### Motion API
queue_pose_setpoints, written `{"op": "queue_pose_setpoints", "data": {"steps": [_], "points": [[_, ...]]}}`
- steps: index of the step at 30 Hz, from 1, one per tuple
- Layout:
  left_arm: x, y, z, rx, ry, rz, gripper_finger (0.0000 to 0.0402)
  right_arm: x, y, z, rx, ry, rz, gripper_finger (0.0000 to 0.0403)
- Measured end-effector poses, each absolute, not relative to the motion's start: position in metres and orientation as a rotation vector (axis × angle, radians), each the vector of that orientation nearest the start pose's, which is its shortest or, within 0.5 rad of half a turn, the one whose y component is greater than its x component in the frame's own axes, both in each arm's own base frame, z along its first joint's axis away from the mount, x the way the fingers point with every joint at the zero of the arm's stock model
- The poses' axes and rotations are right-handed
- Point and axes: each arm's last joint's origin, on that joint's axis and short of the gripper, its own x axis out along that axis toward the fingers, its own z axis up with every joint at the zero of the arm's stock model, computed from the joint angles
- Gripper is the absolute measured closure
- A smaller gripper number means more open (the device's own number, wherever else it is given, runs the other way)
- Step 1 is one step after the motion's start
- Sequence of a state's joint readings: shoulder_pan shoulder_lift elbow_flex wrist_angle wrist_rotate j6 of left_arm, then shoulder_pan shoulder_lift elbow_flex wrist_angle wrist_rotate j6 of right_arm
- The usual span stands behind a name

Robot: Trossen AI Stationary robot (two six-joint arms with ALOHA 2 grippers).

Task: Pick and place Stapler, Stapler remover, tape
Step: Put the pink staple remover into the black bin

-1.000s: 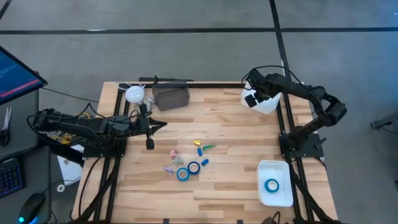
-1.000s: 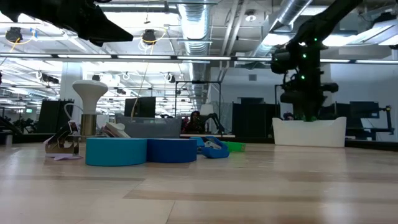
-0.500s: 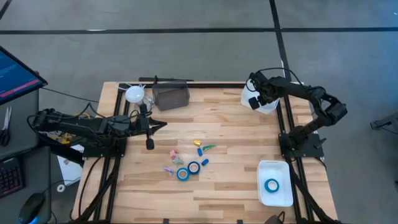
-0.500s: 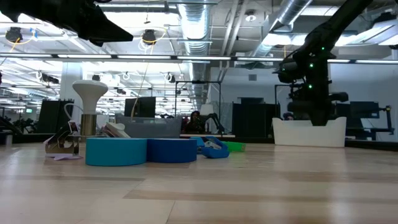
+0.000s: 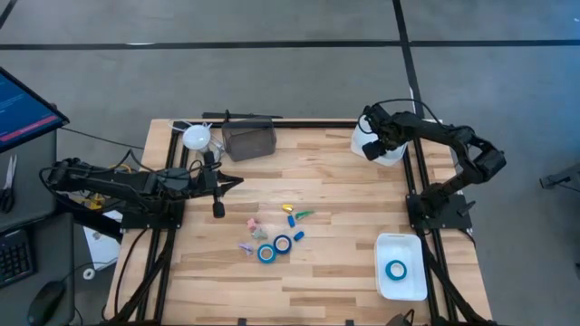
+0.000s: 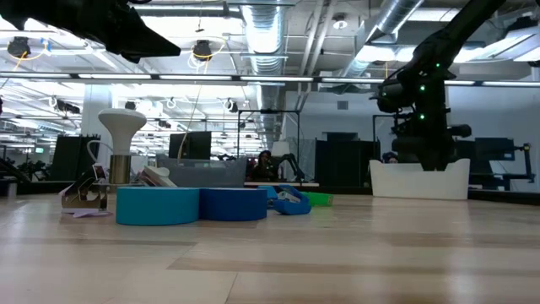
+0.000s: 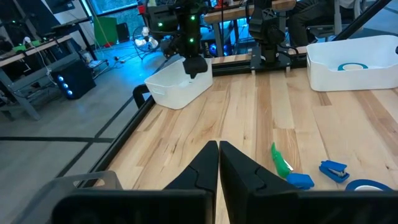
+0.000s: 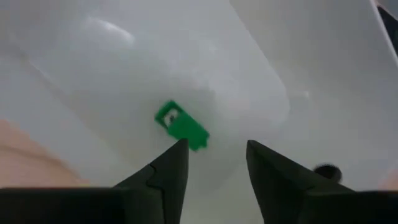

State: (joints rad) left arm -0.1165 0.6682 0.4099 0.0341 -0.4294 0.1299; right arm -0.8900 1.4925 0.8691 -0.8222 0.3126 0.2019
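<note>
My right gripper (image 5: 369,145) is open above the white bin (image 5: 391,158) at the table's far right corner. Its fingers (image 8: 166,169) point down over a small green stapler (image 8: 181,126) that lies on the bin's floor. Two blue tape rolls (image 5: 265,254) (image 5: 283,244) lie flat mid-table among small coloured items, a blue stapler (image 5: 297,235) and a green piece (image 5: 304,215). A third roll (image 5: 396,269) lies in the white tray (image 5: 401,241) at the near right. My left gripper (image 7: 219,152) waits shut at the table's left side, above the wood.
A grey box (image 5: 249,140) and a white round-headed object (image 5: 196,138) stand near the far edge, left of centre. Bare wood lies between the pile of items and the two white containers. A monitor (image 5: 23,109) and keyboard sit off the table's left side.
My right gripper has shifted a little toward the table's right edge and sunk lower over the white bin, and is still moving. Nothing on the table has moved.
</note>
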Motion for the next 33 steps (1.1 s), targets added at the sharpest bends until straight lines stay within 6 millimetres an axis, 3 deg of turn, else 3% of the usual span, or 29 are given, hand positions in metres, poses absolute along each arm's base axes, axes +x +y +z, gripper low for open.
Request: {"op": "queue_pose_setpoints", "data": {"steps": [10, 19, 28, 33], "points": [[0.157, -0.006, 0.242, 0.189, 0.237, 0.297, 0.0394, 0.176, -0.177, 0.228, 0.463, 1.510, -0.952, 0.0279], [0.157, -0.006, 0.242, 0.189, 0.237, 0.297, 0.0394, 0.228, -0.137, 0.280, 0.354, 1.377, -0.696, 0.0305], [0.157, -0.006, 0.242, 0.189, 0.237, 0.297, 0.0394, 0.268, -0.083, 0.283, 0.064, 1.275, -0.326, 0.0305], [0.157, -0.006, 0.242, 0.189, 0.237, 0.297, 0.0394, 0.285, -0.053, 0.287, 0.010, 1.172, -0.250, 0.0305]]}}
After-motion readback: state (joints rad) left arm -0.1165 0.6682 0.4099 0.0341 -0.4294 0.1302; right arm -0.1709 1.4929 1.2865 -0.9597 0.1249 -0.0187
